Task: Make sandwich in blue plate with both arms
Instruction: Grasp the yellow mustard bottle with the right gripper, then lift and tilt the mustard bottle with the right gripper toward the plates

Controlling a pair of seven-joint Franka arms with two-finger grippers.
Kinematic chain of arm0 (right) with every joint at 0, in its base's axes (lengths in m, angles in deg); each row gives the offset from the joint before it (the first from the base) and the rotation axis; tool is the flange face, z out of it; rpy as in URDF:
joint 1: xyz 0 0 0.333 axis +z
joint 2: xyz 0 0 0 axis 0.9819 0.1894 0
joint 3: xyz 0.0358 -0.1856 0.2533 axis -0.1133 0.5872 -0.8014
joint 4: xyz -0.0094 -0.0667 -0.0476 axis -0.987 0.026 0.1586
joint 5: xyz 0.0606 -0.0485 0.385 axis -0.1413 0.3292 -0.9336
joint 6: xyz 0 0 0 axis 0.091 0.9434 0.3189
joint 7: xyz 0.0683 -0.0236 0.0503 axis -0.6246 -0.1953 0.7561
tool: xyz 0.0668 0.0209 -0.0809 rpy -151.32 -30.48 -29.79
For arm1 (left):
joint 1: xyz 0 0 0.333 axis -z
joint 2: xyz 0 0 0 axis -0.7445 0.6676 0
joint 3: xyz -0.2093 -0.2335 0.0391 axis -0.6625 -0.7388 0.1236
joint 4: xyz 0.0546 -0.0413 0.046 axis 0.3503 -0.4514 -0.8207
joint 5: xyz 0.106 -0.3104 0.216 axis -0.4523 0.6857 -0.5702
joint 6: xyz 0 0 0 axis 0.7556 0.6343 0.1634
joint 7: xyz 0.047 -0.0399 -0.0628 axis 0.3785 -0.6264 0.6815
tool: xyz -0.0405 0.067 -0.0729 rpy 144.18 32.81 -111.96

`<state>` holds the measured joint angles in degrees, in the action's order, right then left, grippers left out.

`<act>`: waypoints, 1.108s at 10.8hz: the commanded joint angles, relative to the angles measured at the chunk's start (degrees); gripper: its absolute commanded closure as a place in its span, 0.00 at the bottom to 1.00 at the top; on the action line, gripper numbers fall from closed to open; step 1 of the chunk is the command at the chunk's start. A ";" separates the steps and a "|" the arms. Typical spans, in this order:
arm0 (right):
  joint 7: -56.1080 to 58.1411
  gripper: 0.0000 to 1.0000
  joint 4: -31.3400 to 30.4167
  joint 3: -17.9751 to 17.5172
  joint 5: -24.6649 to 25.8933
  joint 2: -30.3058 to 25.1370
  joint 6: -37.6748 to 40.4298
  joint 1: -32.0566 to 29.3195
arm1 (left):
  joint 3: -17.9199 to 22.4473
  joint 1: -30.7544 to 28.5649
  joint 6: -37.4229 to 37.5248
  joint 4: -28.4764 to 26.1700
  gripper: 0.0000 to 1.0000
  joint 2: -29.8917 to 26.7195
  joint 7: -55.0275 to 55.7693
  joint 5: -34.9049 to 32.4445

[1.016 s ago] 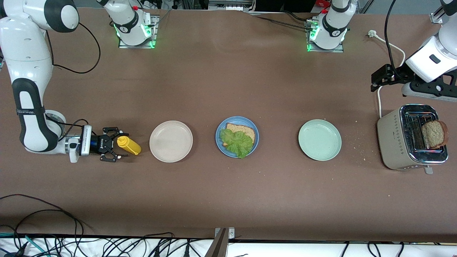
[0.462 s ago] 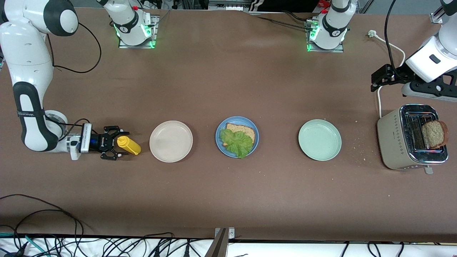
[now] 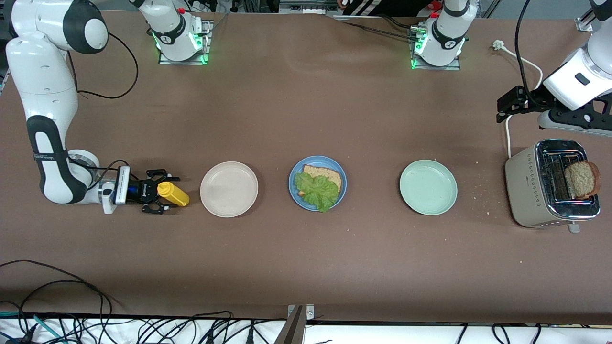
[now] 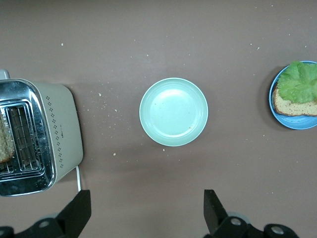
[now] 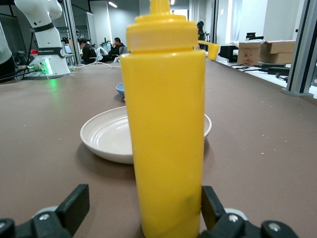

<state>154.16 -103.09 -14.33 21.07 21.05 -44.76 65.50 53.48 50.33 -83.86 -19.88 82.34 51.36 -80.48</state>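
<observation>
**A:** Where did things stand, from the right arm's end across?

**B:** My right gripper (image 3: 162, 193) was low at the yellow bottle (image 3: 173, 193), fingers spread on either side, not yet clamped. Past the beige plate (image 3: 229, 189), the blue plate (image 3: 317, 183) held one slice (image 3: 324, 174) under lettuce (image 3: 316, 191).

**A:** And past the blue plate?

**B:** The green plate (image 3: 428, 187), then the toaster (image 3: 550, 190) with the second slice (image 3: 581, 179). My left gripper (image 4: 146, 210) hung released above, waiting. I judged that slice light, stiff and crumbly, best pinched gently across its faces.
</observation>
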 commanded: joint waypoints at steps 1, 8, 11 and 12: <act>0.89 0.15 0.29 -0.34 -2.13 0.67 -0.43 1.10 | -0.23 -0.10 0.83 0.96 0.00 0.12 -0.18 -0.65; -4.44 0.92 1.78 -1.04 -1.52 -0.12 -3.68 3.82 | -0.32 -0.01 0.83 0.96 0.00 0.12 -0.09 -0.65; -10.41 0.92 1.79 -0.87 2.23 -2.31 -6.14 5.49 | -0.32 -0.01 0.83 0.96 0.00 0.12 -0.09 -0.65; -14.19 0.92 1.87 -0.87 5.04 -3.37 -6.58 5.58 | -0.32 -0.01 0.83 0.96 0.00 0.12 -0.09 -0.65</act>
<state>147.26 -101.11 -15.31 21.27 20.59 -50.44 70.66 53.37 50.33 -83.86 -19.88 82.34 51.36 -80.48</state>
